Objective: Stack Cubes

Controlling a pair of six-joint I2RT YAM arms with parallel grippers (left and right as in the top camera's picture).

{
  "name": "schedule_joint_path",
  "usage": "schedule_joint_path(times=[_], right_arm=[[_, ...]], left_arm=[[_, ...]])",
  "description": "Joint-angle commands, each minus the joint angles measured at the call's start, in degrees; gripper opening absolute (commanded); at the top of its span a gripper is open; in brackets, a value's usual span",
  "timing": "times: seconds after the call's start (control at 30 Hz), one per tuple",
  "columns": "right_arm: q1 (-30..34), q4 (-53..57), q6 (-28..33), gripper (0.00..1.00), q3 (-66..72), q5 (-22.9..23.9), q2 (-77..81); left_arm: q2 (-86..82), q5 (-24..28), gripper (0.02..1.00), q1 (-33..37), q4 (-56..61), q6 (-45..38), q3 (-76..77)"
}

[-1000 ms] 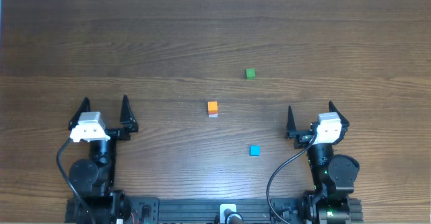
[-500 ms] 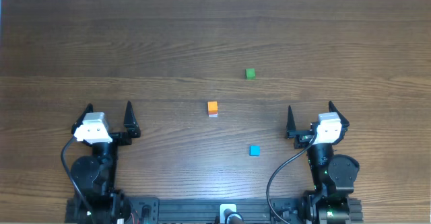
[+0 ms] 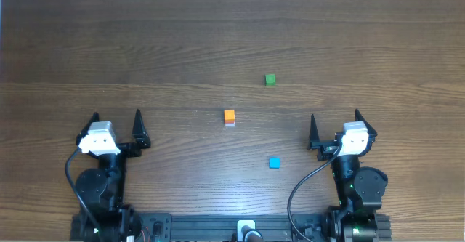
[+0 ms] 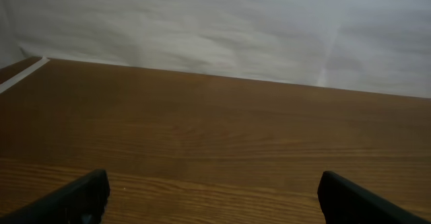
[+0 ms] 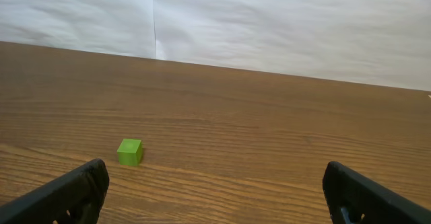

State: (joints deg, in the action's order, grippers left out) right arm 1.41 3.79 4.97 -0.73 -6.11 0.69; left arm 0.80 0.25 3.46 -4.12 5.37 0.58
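Both arms sit back near their bases and nothing is in hand: the left gripper [image 3: 116, 115] has its jaws wide apart over bare table [image 3: 218, 38], and the right gripper [image 3: 335, 115] has its jaws just as wide, empty too. Out on the wood are four small cubes, two of them stacked and the others well apart. The orange cube [image 3: 229, 115] is near the middle between the arms, with a pale sliver at its near edge; that is another block under it. The green cube [image 3: 270, 79] lies farther out toward the right arm's side, and the right wrist camera has it ahead of its own fingers. The blue cube [image 3: 274, 162] is closest in, near the right arm's base. By my read a first stack is already made, the next pick not yet begun. The next move looks like the right arm's: swing over a cube, line the open jaws square to its faces, come down so they straddle it, close gently, because a cube this small will skid if nudged off-centre
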Motion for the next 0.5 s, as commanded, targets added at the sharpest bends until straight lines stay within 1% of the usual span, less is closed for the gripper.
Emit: schedule_joint_path(times=[0.03, 0.1, 0.3, 0.43, 0.5], right_arm=[[0.22, -1.90, 9.88, 0.991, 0.42, 7.58, -0.37], [0.22, 0.00, 13.84, 0.991, 0.42, 13.18, -0.37], [0.22, -0.17, 13.73, 0.991, 0.42, 13.03, -0.26], [0.22, 0.11, 13.35, 0.993, 0.42, 10.12, -0.24], [0.20, 0.31, 10.10, 0.991, 0.42, 6.71, -0.24]], left_arm=[[-0.42, 0.81, 1.000, 0.31, -0.24, -0.63, -0.24], [-0.42, 0.81, 1.000, 0.31, -0.24, -0.66, -0.24], [-0.42, 0.81, 1.000, 0.31, -0.24, -0.66, -0.24], [-0.42, 0.81, 1.000, 0.31, -0.24, -0.66, -0.24], [-0.42, 0.81, 1.000, 0.31, -0.24, -0.66, -0.24]])
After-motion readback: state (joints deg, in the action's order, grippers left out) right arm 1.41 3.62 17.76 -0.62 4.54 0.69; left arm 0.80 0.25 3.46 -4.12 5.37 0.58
